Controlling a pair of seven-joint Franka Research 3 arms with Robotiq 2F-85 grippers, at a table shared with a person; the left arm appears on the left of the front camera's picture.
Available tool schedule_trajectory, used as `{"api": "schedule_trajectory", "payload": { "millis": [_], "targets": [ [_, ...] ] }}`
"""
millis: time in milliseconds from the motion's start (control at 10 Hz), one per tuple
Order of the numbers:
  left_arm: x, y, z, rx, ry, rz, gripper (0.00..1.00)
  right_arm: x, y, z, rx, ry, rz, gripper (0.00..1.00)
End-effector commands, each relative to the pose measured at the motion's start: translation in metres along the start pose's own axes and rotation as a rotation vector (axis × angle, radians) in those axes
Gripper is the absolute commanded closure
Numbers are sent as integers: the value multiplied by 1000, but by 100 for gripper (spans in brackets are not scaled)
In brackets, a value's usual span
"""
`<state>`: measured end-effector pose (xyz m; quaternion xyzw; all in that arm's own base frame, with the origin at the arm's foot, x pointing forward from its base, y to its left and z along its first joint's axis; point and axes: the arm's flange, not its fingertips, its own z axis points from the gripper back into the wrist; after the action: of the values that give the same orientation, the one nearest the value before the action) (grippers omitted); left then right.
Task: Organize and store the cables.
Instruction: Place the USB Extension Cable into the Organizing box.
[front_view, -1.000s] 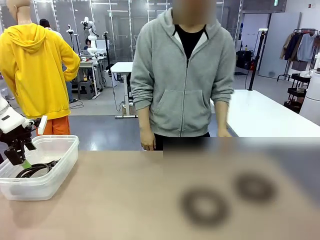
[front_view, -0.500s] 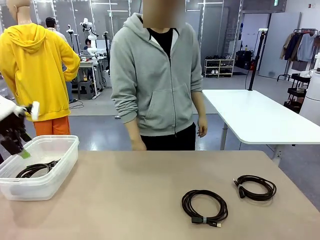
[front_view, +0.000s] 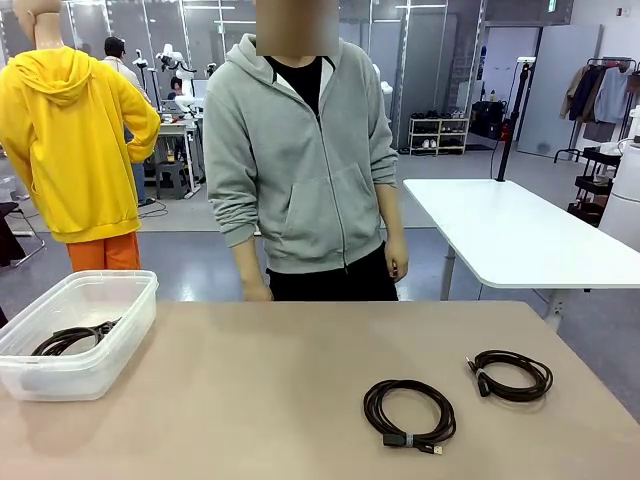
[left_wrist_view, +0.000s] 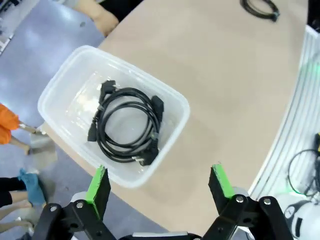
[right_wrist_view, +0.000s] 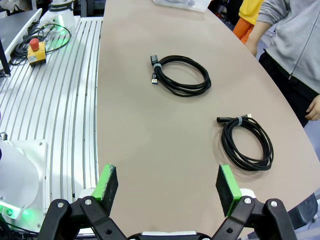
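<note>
Cables, 4 coils counted. 2 stored coils lie together in the clear bin (front_view: 130, 290), which sits at the left end of the tabletop (front_view: 250, 400). 2 are not yet stored: a middle coil (front_view: 408, 410) close to the robot-side edge, and a right coil (front_view: 512, 374) a little farther out toward the right edge. These 2 lie near each other but apart, and nothing else touches them. Judged about half done, with 2 pickups and 2 drops into the bin left. Left hand (left_wrist_view: 159, 176) hangs high, drawn back from the bin, jaws spread wide, holding nothing. Right hand (right_wrist_view: 167, 176) hovers above the right end of the tabletop, jaws equally wide, empty, with both loose coils ahead of it. Edges: the bin stands close to the far-left corner, with little surface around it on those 2 sides. The right coil lies nearest the curved right edge, so a clumsy nudge could likely slide it that way. Open room: a broad bare stretch runs between the bin and the loose coils, with nothing to steer around on a carry across. A person (front_view: 300, 170) stands at the far edge, 1 lowered hand (front_view: 255, 292) by that edge and off the surface, near the bin's side of the route. The cords lie thin and flat, so the fingers will probably need to come right down to the surface.
</note>
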<state>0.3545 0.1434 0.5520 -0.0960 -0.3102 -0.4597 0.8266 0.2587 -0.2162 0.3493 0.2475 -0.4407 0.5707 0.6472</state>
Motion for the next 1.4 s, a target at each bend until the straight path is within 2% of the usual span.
{"api": "schedule_trajectory", "payload": {
  "millis": [0,100,300,400,500,600,700,1300],
  "targets": [
    [-38,-22,9,-46,-68,-60,0,4,-1,0,-9,-6,-22,0],
    [-65,-31,26,-57,-115,-67,0,4,-1,0,-9,-6,-22,0],
    [-98,-30,44,-124,-316,-139,0,4,-1,0,-9,-6,-22,0],
    [-110,-29,51,-185,-397,-195,0,4,-1,0,-9,-6,-22,0],
    [-114,-23,51,-207,-430,-211,0,4,-1,0,-9,-6,-22,0],
    [-109,-14,45,-230,-414,-213,0,4,-1,0,-9,-6,-22,0],
    [-116,-40,49,-121,-373,-182,0,4,-1,0,-9,-6,-22,0],
    [-116,-40,49,-121,-373,-182,0,4,-1,0,-9,-6,-22,0]
  ]
}}
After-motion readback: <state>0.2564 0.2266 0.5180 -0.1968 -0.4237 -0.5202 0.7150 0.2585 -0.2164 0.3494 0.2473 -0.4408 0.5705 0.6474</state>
